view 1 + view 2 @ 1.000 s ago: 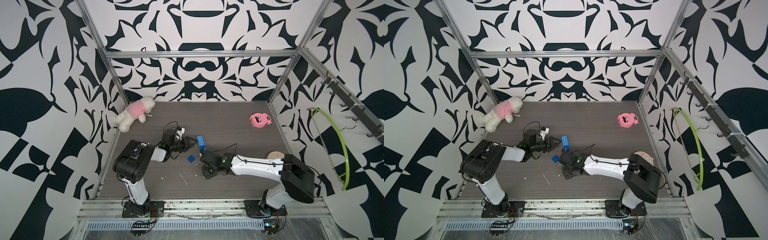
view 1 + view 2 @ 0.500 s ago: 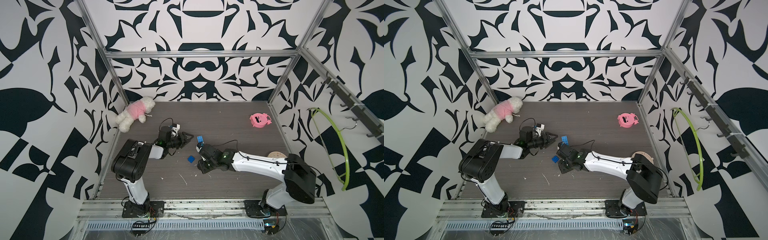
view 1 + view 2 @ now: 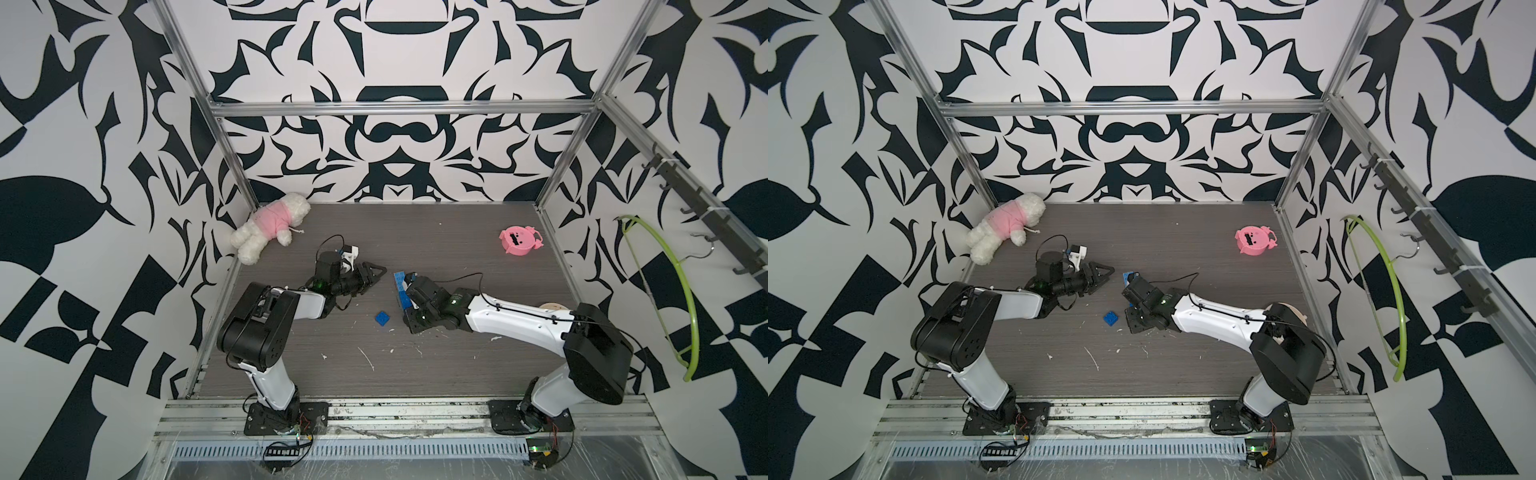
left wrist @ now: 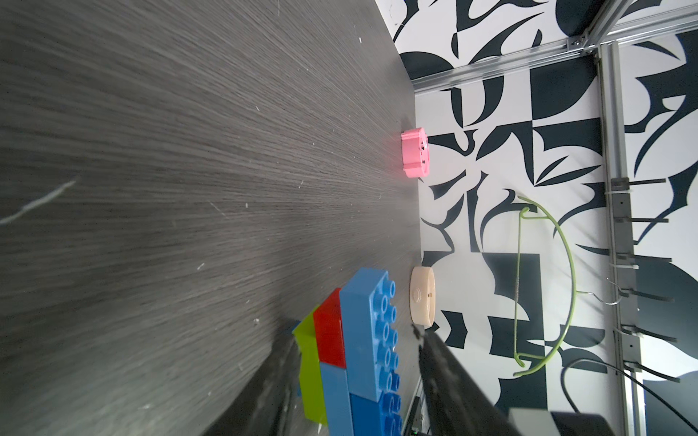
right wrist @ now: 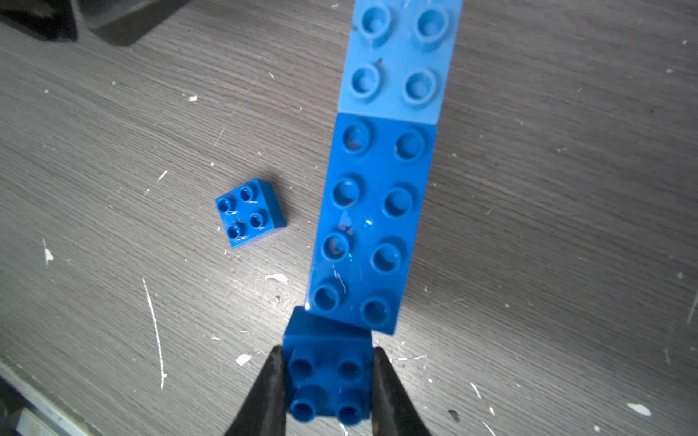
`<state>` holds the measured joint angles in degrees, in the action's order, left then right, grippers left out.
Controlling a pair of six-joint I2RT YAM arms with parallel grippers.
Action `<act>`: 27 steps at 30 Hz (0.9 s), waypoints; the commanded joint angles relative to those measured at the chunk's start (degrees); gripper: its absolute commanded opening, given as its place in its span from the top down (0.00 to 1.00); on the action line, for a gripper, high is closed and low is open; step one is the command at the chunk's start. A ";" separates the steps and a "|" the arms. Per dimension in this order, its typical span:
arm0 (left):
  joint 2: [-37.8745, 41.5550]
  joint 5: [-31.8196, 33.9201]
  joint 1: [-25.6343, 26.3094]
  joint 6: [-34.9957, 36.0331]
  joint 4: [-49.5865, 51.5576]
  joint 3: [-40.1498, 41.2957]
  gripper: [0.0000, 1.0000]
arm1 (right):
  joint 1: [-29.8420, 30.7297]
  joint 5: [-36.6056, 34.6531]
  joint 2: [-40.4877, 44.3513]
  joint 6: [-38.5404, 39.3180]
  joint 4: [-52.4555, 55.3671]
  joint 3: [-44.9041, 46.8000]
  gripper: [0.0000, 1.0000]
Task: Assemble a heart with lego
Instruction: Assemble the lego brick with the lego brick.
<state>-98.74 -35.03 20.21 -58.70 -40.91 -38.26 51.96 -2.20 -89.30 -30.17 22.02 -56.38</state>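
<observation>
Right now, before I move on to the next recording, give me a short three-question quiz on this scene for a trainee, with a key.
1. True or false: the red brick lies loose on the table.
2. Which gripper holds the brick cluster? A left, B right, C neither.
3. Fill in: the one loose brick beside the cluster is ___.
Key: 1 false, the red brick is built into the cluster. 2 C, the right gripper pinches a separate blue brick; the left gripper is open. 3 blue.
</observation>
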 commanded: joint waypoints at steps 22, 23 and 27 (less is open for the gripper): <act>1.41 -0.19 -0.16 0.85 1.26 0.67 0.42 | -7.51 -0.27 3.03 4.21 0.88 0.79 0.78; 1.21 -0.41 -0.12 0.86 1.27 0.45 0.42 | -7.89 -0.18 3.13 4.32 0.67 0.96 0.78; 0.01 -1.18 -0.17 1.55 2.05 -0.72 0.41 | -9.80 0.63 3.15 5.07 -0.88 1.36 0.77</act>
<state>-98.26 -34.98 20.21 -58.46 -40.73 -37.60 43.18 -1.96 -88.03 -26.35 22.79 -55.33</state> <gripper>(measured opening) 0.584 0.316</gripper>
